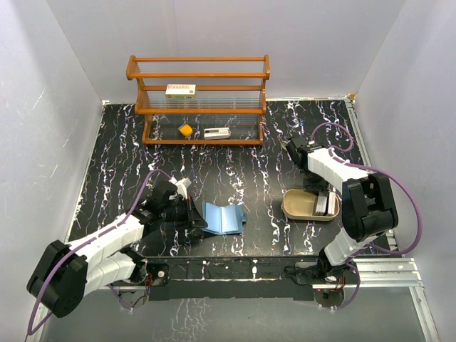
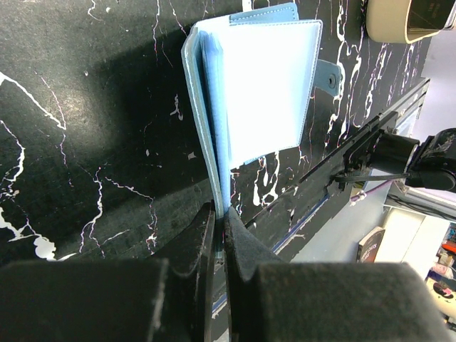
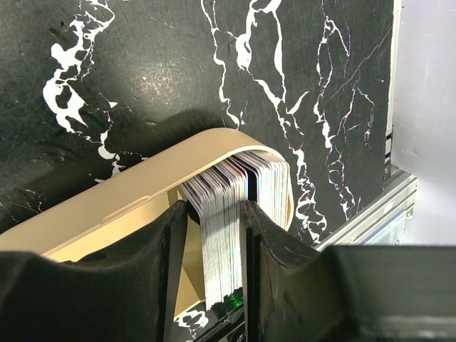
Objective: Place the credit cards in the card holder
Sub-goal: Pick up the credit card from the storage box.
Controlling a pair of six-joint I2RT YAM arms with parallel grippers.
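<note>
The blue card holder [image 1: 223,217] lies half open on the black marbled table, its clasp tab [image 2: 329,77] on the right edge. My left gripper [image 1: 194,214] is shut on the holder's near edge; in the left wrist view the gripper [image 2: 219,214] pinches the pale blue cover [image 2: 267,85]. The credit cards [image 3: 228,214] stand on edge as a thick stack in the tan oval tray [image 3: 142,185]. My right gripper [image 3: 214,210] is open, with its fingers down in the tray on either side of part of the stack. From above, the cards [image 1: 326,204] sit at the tray's right end, under my right gripper [image 1: 324,198].
A wooden shelf [image 1: 198,100] stands at the back, holding a white box with red marks [image 1: 181,90], a small orange object [image 1: 185,130] and a white item [image 1: 216,132]. The tan tray [image 1: 299,206] is right of the holder. A metal rail runs along the near table edge [image 1: 385,267].
</note>
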